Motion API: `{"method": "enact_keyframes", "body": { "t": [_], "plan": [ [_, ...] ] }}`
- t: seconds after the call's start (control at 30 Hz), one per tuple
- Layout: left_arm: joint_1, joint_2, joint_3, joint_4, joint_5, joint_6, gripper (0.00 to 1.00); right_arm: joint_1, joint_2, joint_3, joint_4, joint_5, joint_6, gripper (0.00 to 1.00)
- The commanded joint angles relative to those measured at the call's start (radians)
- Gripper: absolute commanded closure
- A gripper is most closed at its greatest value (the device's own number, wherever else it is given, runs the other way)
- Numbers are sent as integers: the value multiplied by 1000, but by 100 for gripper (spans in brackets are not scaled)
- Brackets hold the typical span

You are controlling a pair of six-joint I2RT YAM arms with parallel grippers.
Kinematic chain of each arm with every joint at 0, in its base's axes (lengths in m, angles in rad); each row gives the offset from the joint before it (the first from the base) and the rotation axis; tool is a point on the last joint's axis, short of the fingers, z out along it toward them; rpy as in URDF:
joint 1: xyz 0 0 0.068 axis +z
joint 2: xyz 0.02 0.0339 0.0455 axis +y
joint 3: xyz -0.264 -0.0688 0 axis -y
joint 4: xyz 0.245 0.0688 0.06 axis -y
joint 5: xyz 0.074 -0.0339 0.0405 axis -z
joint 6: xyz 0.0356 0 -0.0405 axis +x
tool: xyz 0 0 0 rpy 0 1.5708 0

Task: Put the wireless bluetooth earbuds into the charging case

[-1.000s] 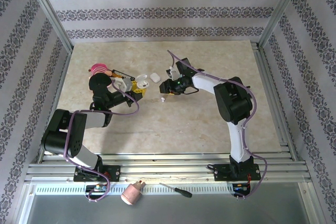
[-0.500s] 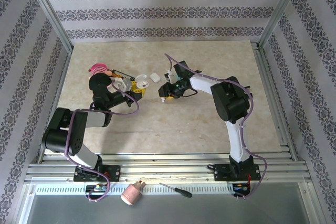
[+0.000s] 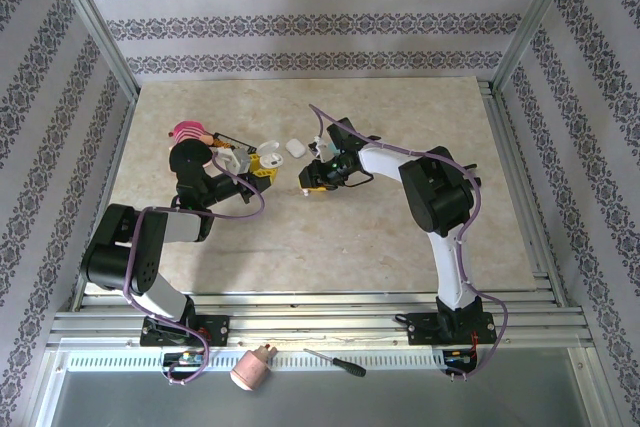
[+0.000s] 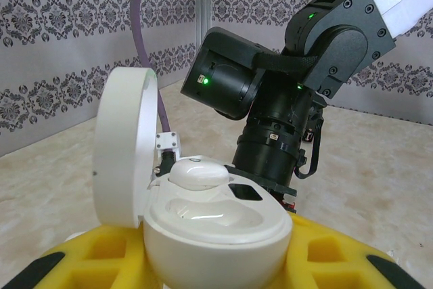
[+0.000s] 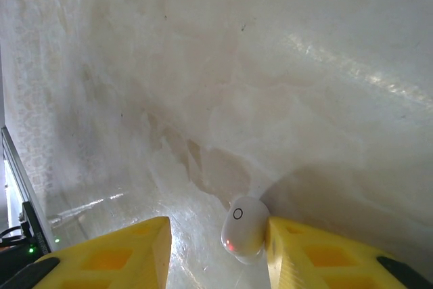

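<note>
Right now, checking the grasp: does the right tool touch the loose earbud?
Touching: right wrist view shows earbud against one yellow finger, gap to the other.

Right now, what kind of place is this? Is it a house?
Probably a robot test booth, not a home: a left arm and right arm bolted to a marble-look table, metal framing around it, and patterned panels as walls.

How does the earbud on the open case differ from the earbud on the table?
The earbud on the case rests atop the open white case; the earbud on the table lies on the table. The table earbud shows a small ring and a red glow; the case earbud shows neither. The table earbud sits between the right gripper's fingers, touching one; nothing grips the case earbud. Both are small, white, glossy.
</note>
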Motion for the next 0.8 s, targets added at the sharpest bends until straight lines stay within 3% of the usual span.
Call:
{"method": "enact_keyframes", "body": {
  "t": [0.0, 0.77],
  "plan": [
    [15, 12, -6, 65, 27, -14, 77, 5, 25, 14, -25, 8, -14, 59],
    [16, 30, -7, 104, 29, -38, 77, 16, 71, 77, -115, 104, -34, 71]
  ]
}}
